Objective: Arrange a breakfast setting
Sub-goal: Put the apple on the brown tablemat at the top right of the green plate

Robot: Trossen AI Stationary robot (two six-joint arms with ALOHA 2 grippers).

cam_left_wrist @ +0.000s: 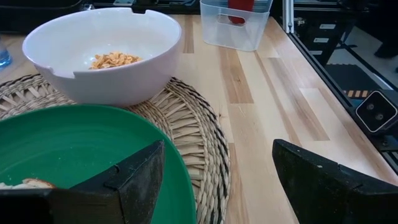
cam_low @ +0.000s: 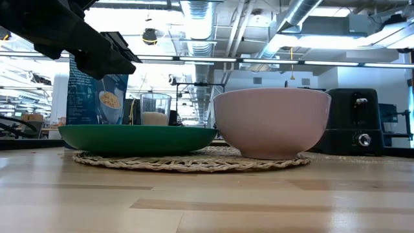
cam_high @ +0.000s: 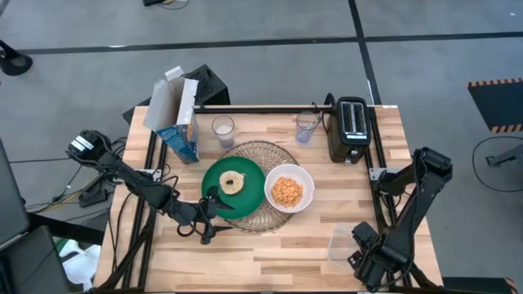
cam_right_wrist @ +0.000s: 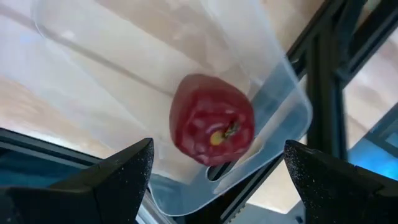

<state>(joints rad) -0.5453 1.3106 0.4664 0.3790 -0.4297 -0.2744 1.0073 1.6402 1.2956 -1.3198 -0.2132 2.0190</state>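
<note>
One red apple [cam_right_wrist: 211,127], speckled, stem up, lies in the tub [cam_right_wrist: 273,124] at frame centre, between the right gripper's [cam_right_wrist: 214,180] spread fingers. Left gripper [cam_left_wrist: 214,180] spread beside the plate [cam_left_wrist: 68,143].

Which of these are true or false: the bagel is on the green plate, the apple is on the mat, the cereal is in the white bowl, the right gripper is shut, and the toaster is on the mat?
1. The bagel lies on the green plate. True.
2. The apple sits on the mat. False: it is inside the clear plastic tub, off the woven mat.
3. The cereal is in the white bowl. True.
4. The right gripper is shut. False: its fingers stand open above the apple.
5. The toaster stands on the mat. False: it stands on the bare table, at the far right corner.
</note>
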